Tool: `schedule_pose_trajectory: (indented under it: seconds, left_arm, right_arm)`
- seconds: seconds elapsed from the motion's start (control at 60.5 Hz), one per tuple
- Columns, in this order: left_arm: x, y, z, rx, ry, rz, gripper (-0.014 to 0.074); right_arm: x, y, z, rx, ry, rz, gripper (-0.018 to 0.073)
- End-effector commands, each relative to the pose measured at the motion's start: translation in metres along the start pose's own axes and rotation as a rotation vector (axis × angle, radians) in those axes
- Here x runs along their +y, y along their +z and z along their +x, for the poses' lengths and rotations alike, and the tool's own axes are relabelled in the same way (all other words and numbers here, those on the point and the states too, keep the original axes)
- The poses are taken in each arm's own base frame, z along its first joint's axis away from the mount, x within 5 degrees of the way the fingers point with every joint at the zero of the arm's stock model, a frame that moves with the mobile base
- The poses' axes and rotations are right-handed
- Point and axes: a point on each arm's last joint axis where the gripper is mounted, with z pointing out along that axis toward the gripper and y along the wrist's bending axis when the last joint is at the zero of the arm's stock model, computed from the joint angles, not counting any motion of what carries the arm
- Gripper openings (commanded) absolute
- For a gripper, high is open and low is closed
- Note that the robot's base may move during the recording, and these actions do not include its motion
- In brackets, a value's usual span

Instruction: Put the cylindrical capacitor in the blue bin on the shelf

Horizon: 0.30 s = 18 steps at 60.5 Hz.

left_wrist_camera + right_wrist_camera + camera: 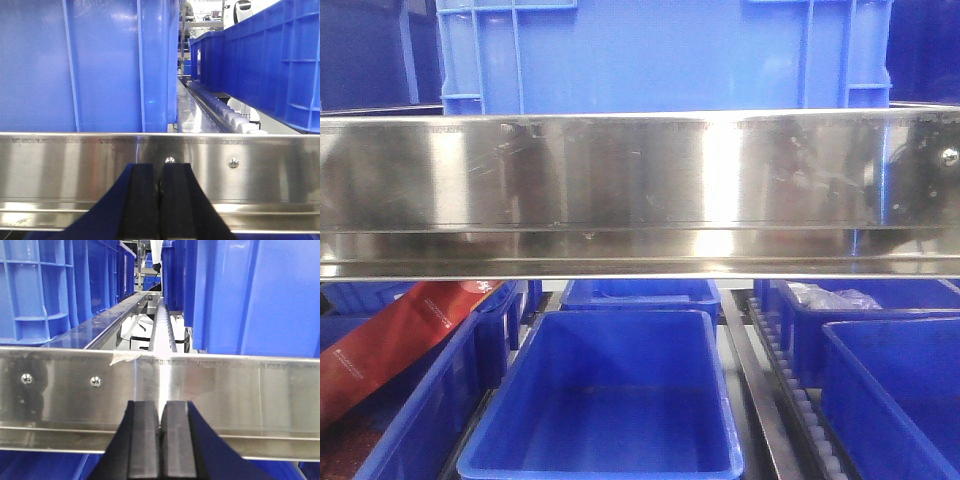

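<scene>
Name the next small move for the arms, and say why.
Probably back both off to look for the capacitor: the left gripper and right gripper are shut with nothing in them, facing the shelf rail, and no capacitor shows.

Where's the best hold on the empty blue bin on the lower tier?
Probably the front rim of the empty blue bin, approached from the front and above: its lip overhangs there, while neighbouring bins crowd both sides.
</scene>
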Motion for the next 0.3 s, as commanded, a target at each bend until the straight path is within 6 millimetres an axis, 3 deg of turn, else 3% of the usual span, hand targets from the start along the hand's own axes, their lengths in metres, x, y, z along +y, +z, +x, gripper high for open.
schedule_pose_trajectory:
  seconds: [0.0, 0.281]
  left_arm:
    - [0.0001, -0.0006, -0.0027, -0.026, -0.005, -0.001, -0.0111]
    - [0.0001, -0.0006, -0.0027, -0.026, -0.005, -0.001, -0.0111]
  right_arm:
    - [-0.0004, -0.0003, -0.0019, -0.024, -0.007, 0.006, -0.0162]
    - [-0.0004, -0.0003, -0.0019, -0.024, -0.007, 0.006, -0.0162]
